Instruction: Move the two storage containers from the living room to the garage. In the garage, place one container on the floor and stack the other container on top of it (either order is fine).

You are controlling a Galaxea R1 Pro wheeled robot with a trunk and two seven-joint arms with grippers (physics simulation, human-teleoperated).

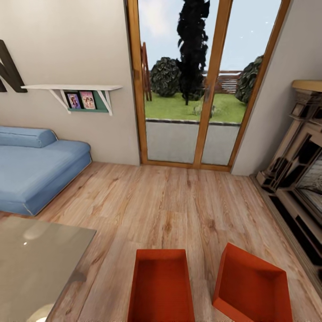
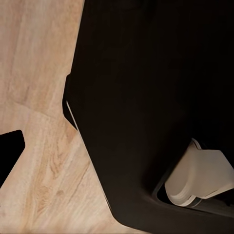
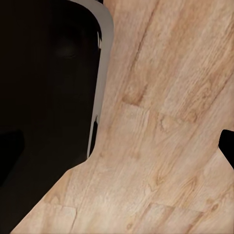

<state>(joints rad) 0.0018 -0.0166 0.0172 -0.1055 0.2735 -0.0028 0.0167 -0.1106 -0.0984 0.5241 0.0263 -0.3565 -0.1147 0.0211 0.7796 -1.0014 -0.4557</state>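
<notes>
Two orange-red storage containers stand open side up on the living room's light wood-plank floor, close in front of me in the head view. The left container [image 1: 161,286] lies square to me. The right container [image 1: 252,288] is turned at an angle, a small gap apart from the first. Both look empty. In the left wrist view one dark finger [image 2: 9,153] juts over the planks beside my dark body [image 2: 156,97]. The right wrist view has a dark fingertip [image 3: 227,146] at the frame's edge over bare planks. Neither gripper's jaws can be read.
A blue sofa [image 1: 36,170] sits at the left, with a glass-topped table [image 1: 36,264] nearer me. Wood-framed glass doors [image 1: 201,89] stand straight ahead. A fireplace [image 1: 299,179] lines the right wall. A wall shelf [image 1: 76,91] hangs above the sofa.
</notes>
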